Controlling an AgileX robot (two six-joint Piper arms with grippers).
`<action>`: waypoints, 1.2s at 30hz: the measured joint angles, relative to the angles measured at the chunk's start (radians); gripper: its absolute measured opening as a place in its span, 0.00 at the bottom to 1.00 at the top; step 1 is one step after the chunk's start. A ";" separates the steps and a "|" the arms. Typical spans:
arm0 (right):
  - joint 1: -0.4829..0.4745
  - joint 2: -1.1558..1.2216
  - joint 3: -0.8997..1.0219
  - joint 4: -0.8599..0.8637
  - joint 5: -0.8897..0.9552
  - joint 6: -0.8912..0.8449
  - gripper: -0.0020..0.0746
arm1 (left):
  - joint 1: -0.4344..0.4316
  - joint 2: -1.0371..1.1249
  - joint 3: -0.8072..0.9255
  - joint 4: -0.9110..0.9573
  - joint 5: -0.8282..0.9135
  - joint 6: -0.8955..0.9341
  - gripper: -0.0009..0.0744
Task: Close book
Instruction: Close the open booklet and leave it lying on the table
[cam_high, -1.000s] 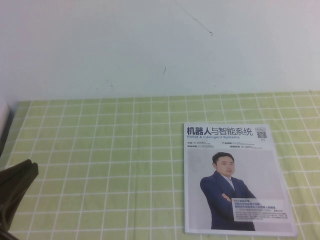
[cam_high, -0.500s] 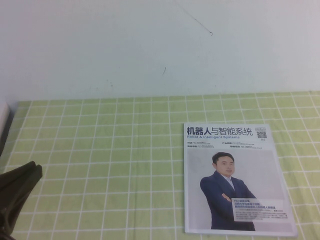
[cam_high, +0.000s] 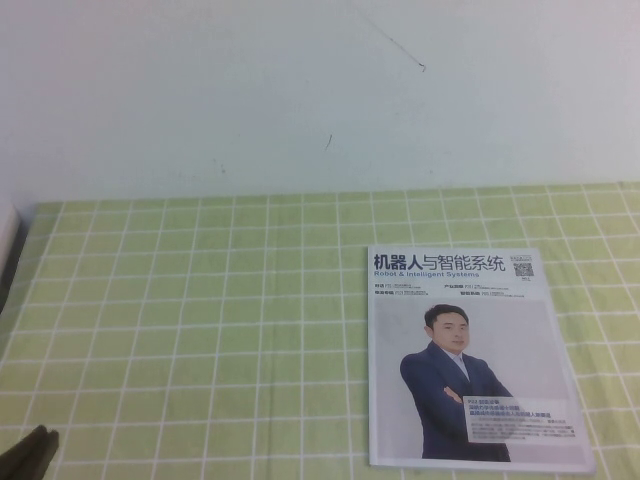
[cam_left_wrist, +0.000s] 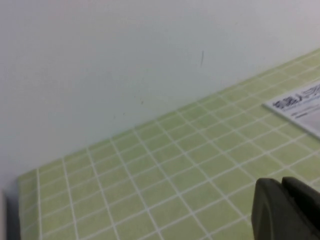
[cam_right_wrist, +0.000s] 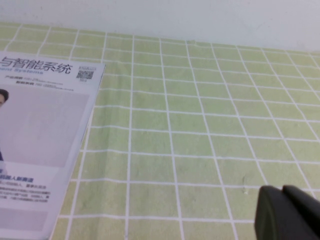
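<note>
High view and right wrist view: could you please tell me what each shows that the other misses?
Only the high view shows the left hand at the near-left corner and the whole cover of the book. Only the right wrist view shows the right hand, over the cloth, clear of the book. Both show the closed book on the green checked cloth.

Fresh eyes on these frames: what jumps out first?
The magazine, closed and cover up with a suited man's portrait, lies flat on the near right of the green checked tablecloth. The left gripper, shut, is at the near-left corner, far from it; the right gripper, shut too, hovers over bare cloth to the magazine's right.
</note>
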 joint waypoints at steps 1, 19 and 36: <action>0.000 0.000 0.000 0.000 0.000 0.000 0.02 | 0.000 -0.026 0.037 0.000 -0.019 0.000 0.01; 0.000 0.000 0.000 0.000 0.000 0.000 0.02 | 0.002 -0.208 0.119 0.166 -0.127 0.002 0.01; 0.000 0.000 0.000 0.000 0.000 0.000 0.02 | 0.002 -0.209 0.117 1.059 0.070 -1.281 0.01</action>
